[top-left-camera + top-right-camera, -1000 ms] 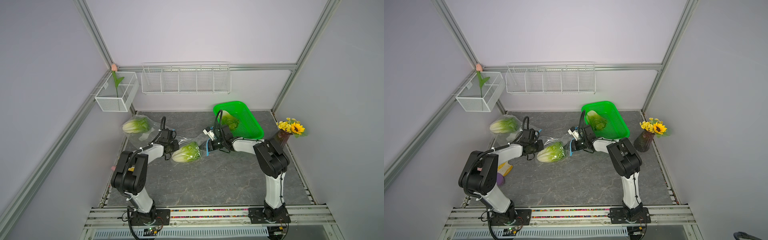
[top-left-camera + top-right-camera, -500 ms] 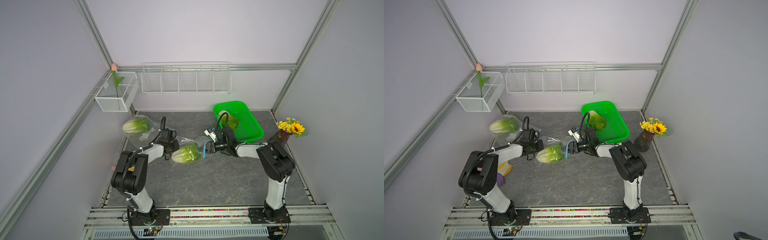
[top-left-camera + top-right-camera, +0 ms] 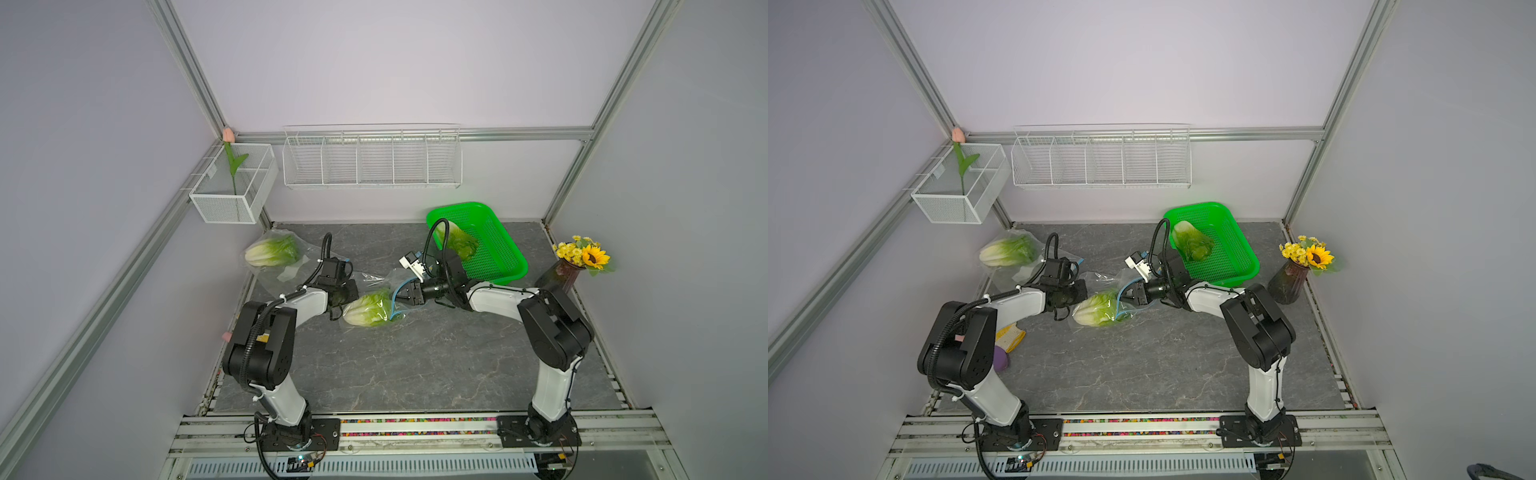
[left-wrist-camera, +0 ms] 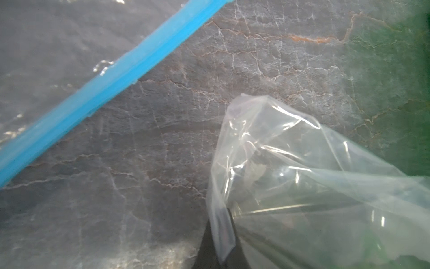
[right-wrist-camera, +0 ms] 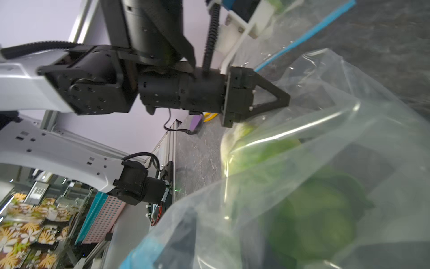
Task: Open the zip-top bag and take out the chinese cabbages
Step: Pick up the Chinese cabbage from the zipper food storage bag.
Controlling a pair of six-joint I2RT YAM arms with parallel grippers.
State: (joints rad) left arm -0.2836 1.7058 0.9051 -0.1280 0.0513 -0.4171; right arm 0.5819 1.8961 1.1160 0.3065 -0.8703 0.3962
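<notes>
A clear zip-top bag (image 3: pixel 374 291) lies mid-table with one of the chinese cabbages (image 3: pixel 368 308) inside, white base toward my left arm. My left gripper (image 3: pixel 345 298) is shut on the bag's closed end; the left wrist view shows film (image 4: pixel 220 233) pinched between its fingers. My right gripper (image 3: pixel 395 297) reaches into the blue-zipped mouth (image 3: pixel 1121 301) at the cabbage's leafy end (image 5: pixel 314 221). Its fingers show blurred through the film, a little apart. A second cabbage (image 3: pixel 272 251) sits in another bag at the back left. A third (image 3: pixel 459 243) lies in the green basket (image 3: pixel 511 266).
A vase of sunflowers (image 3: pixel 575 266) stands at the right edge behind my right arm. White wire baskets (image 3: pixel 372 158) hang on the back and left walls, the left one holding a tulip (image 3: pixel 233 164). A yellow item (image 3: pixel 1011 336) and a purple one (image 3: pixel 1000 359) lie beside my left arm's base.
My right gripper has slid left into the bag's mouth, narrowing. The green basket still lies flat. My left gripper has held still.
</notes>
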